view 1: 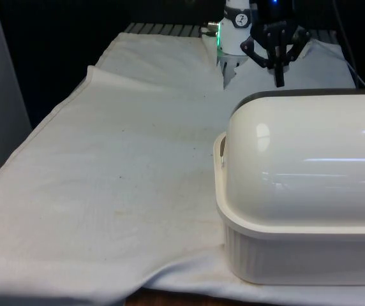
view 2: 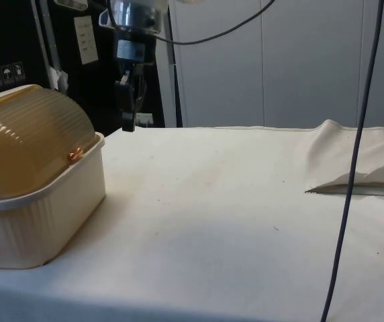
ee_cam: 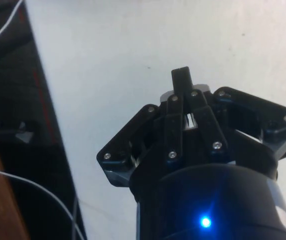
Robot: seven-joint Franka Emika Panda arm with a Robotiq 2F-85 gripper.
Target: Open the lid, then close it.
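Observation:
A cream bread box (view 1: 310, 248) with a rounded roll-top lid (view 1: 310, 153) stands at the front view's right; its lid is down. In the side view the bread box (view 2: 37, 215) has a translucent amber lid (view 2: 31, 134) resting on the base rim. My black gripper (view 1: 279, 80) hangs above the cloth behind the box, near the table's far end, apart from it. The side view shows the gripper (view 2: 129, 124) pointing down just above the table, beyond the box. In the wrist view the gripper (ee_cam: 181, 75) has its fingers pressed together over bare white cloth, holding nothing.
The white cloth (view 1: 119, 191) covers the table, with a raised fold (view 2: 353, 161) at the side view's right. A dark cable (view 2: 353, 168) hangs across the side view. The table's edge and dark floor (ee_cam: 13, 125) lie beside the gripper.

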